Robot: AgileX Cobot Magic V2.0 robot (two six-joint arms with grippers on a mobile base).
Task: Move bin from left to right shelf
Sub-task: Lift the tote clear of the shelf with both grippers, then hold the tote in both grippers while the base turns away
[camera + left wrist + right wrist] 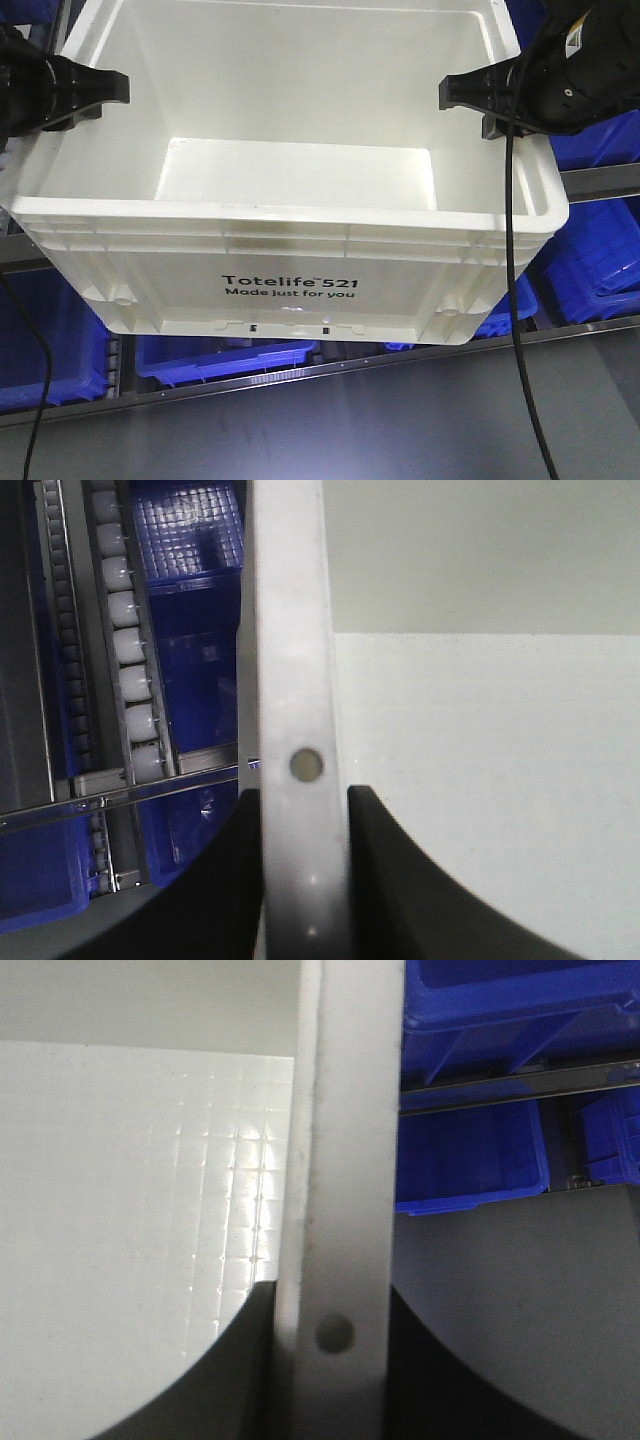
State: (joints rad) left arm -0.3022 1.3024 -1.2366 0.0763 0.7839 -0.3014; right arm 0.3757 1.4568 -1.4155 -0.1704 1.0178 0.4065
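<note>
My left gripper [297,798] clamps the bin [300,255] at one rim, my right gripper [330,1292] at the opposite rim; far corners cut off, shelf [600,178] mostly hidden behind.

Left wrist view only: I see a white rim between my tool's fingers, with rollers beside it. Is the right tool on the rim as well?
Observer: Yes. The right tool straddles the bin's right-hand rim, with one finger inside the wall and one outside.
Operator: Anything in the bin?
Observer: No. The front view shows its floor bare.
Operator: Which face is toward the front camera?
Observer: The printed one. "Totelife 521 Made just for you" reads upright in the front view.
</note>
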